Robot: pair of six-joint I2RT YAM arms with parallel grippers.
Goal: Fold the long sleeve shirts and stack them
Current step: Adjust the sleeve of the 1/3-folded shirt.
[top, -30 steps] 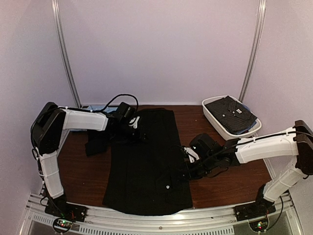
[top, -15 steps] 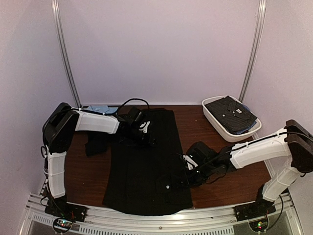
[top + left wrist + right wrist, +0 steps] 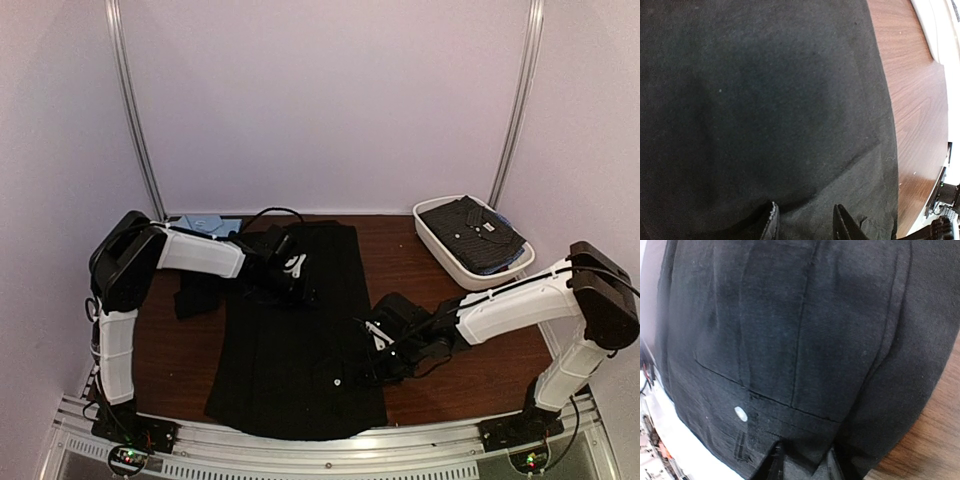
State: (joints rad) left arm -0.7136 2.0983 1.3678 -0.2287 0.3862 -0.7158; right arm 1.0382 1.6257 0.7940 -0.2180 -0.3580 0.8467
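2 grippers at the black shirt point(image 3: 300, 340).
Left gripper point(image 3: 807, 222) has its fingers part open at the cloth and right gripper point(image 3: 805, 462) has its fingers closing on a fold of it; the shirt lies spread on the table point(image 3: 470, 385), left of the white tub point(image 3: 445, 258).

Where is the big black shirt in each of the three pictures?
Top external: black shirt lies flat, centre of the lower half.
Left wrist: black shirt fills the left and middle.
Right wrist: black shirt fills nearly everything.
Shared landmark: brown table, bare along the shirt's right edge in all three.
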